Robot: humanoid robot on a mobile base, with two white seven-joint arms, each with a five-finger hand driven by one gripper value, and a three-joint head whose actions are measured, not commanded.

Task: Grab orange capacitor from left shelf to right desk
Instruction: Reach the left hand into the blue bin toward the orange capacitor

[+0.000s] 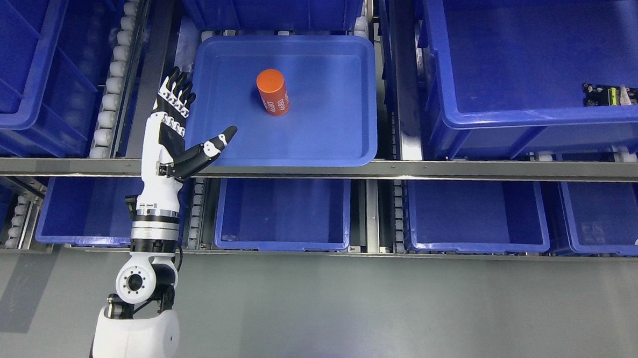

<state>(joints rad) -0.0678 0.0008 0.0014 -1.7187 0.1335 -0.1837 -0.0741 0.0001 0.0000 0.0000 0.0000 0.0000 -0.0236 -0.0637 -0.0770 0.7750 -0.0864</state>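
While our left hand (174, 129) hangs spread and empty, the orange capacitor (272, 92) stands untouched in its tray (349, 140). We judge grasping and carrying remain.

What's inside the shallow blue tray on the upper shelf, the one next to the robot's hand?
Only the orange capacitor stands in the shallow blue tray, untouched. The open left hand covers the tray's left edge, so that strip is hidden.

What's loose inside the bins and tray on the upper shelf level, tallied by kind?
Orange capacitor, standing in the shallow blue tray: 1
Small dark circuit board, in the large blue bin at right: 1
Total: 2
The left hand is open at the tray's left edge and holds nothing.
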